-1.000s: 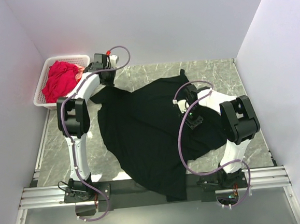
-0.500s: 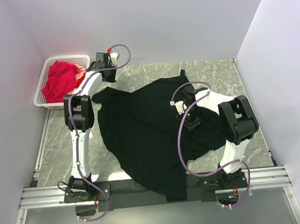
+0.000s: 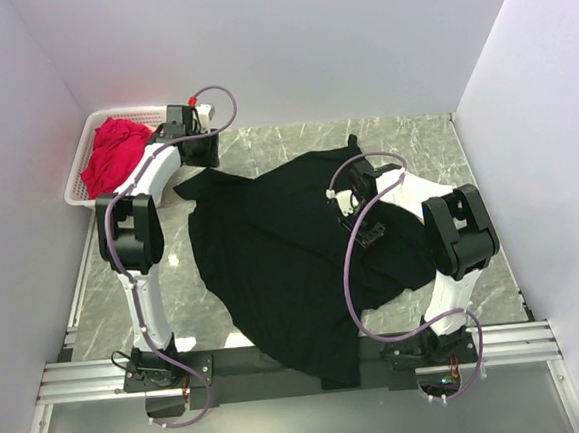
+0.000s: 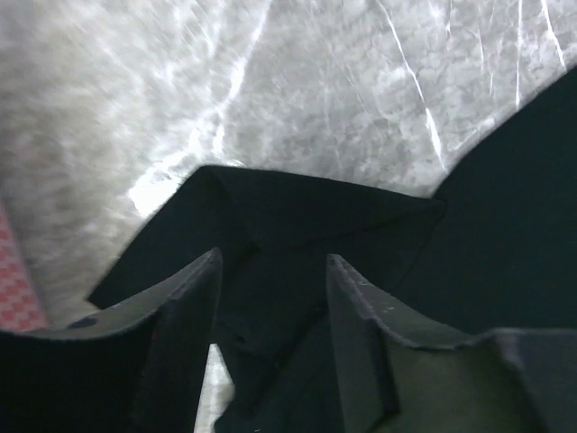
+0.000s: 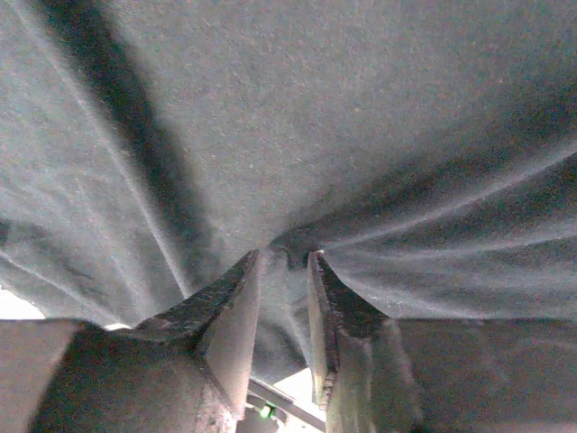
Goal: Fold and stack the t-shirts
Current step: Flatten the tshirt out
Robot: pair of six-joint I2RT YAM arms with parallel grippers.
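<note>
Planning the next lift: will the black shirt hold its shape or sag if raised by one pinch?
Probably sags: the black shirt puckers into creases beneath the right hand's parted fingers. Likely drags too, since it sprawls across the table and over its near edge.

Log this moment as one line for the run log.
left gripper: open above black t-shirt corner | right gripper: part open at black t-shirt | red t-shirts: in basket
</note>
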